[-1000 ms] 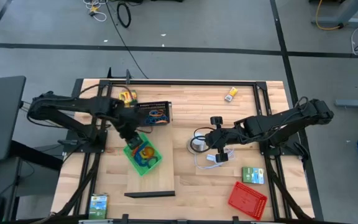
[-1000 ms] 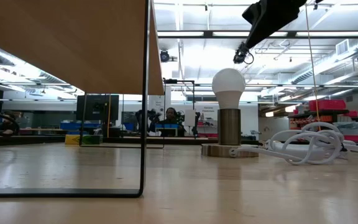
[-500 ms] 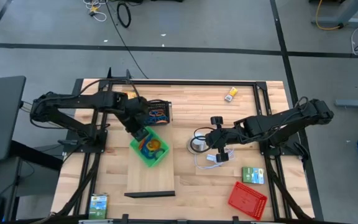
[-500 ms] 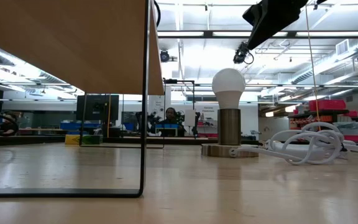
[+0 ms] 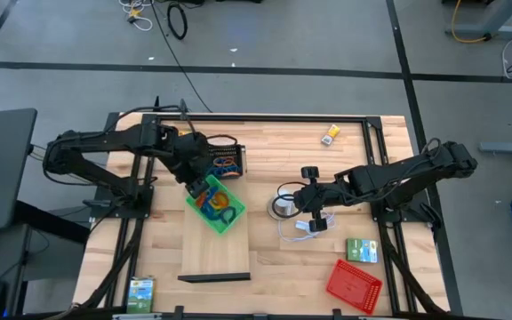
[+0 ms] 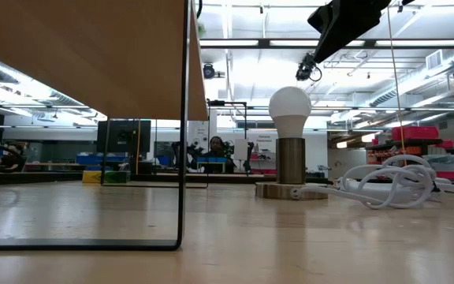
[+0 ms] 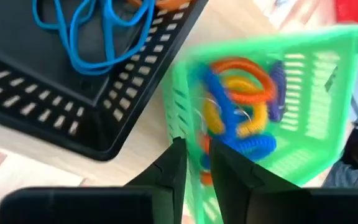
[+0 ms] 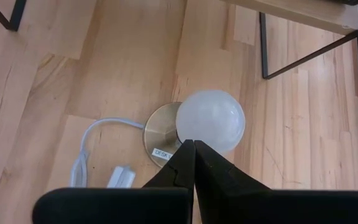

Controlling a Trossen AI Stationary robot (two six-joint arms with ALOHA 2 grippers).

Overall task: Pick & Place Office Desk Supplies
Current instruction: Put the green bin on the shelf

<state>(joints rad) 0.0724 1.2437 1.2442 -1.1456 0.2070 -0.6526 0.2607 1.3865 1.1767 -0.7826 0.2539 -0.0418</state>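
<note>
The left gripper (image 7: 197,165) had its two dark fingers straddling the far left wall of the green mesh tray (image 7: 319,99), with a narrow gap between them; whether they pinched the wall could not be told. The tray held coiled bands (image 7: 241,106) in orange, yellow, blue and purple, and it sat tilted on the long pale wooden board (image 5: 213,253) on the left half of the counter (image 5: 283,133). Just to the far side of it stood a black mesh tray (image 5: 228,160) holding blue loop bands (image 7: 92,31).

The right gripper (image 8: 194,149) hovered over a lamp (image 8: 210,121) with a round white bulb on a brass-coloured base, its fingers pressed together and holding nothing. A white cable (image 5: 299,229) lay coiled by the lamp.

Farther out on the light wood counter, a green card box (image 5: 361,250) and a red mesh tray (image 5: 354,284) lay at the near right, another green box (image 5: 140,292) at the near left corner, and a small yellow box (image 5: 331,134) at the far right.

Around the counter was grey floor with dark lines and loose cables. The low view showed a bright workshop with ceiling lights, shelves and a person seated far back.
</note>
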